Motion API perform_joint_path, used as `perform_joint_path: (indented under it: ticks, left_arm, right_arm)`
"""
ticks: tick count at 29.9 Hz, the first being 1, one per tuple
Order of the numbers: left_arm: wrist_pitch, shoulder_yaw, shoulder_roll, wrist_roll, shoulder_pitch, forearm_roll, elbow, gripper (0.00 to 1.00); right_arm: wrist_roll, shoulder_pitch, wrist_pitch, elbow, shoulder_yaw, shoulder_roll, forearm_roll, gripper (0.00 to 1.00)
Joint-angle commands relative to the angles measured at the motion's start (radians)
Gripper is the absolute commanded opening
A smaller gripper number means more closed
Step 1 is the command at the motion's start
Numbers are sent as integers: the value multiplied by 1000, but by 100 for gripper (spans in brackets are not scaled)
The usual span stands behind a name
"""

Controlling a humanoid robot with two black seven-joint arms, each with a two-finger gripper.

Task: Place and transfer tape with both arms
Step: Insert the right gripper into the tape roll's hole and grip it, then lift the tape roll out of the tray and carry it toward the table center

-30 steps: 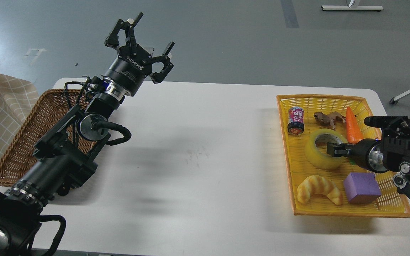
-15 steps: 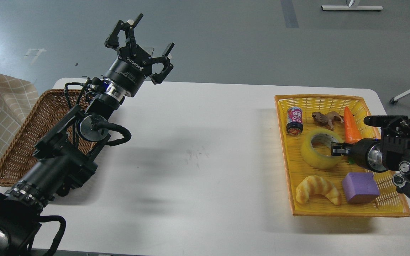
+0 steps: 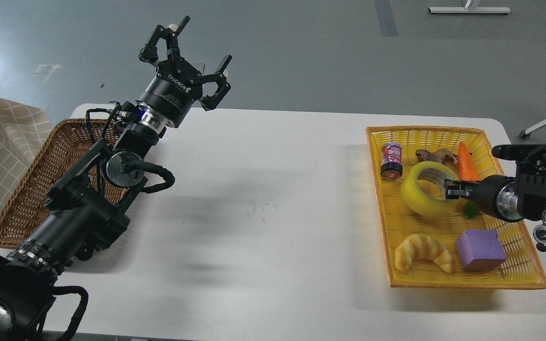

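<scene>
Spread wide, the left gripper's [image 3: 185,59] fingers are hanging empty above the table's [image 3: 263,189] far left, beside the wicker basket [image 3: 26,189], probably waiting for a handover. Further right, in the yellow tray [image 3: 462,279], the right gripper [image 3: 450,193] is apparently pinching the tape [image 3: 420,196] by its rim; the roll is sitting tilted, seemingly being lifted.

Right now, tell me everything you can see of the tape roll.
The tape is a thick ring of translucent yellow packing tape with a pale grey inner core. It sits tilted in the yellow basket, its opening facing up and toward the right gripper, whose fingertips are shut on its near wall. The can stands just left of it, the carrot to its right.
</scene>
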Motion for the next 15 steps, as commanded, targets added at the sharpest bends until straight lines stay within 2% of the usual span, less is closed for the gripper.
perform_joint_path:
  ticks: [1, 6, 14, 15]
  left_arm:
    - [0, -2, -1, -2, -2, 0, 0, 98]
    - [0, -2, -4, -3, -6, -2, 0, 98]
    - [0, -2, -4, -3, -7, -2, -2, 98]
    - [0, -2, -4, -3, -9, -2, -2, 98]
  right_arm:
    - [0, 1, 0, 124, 0, -89, 41, 0]
    - [0, 58, 0, 202, 16, -165, 76, 0]
    - [0, 193, 0, 191, 8, -148, 83, 0]
    - [-1, 219, 0, 188, 0, -119, 81, 0]
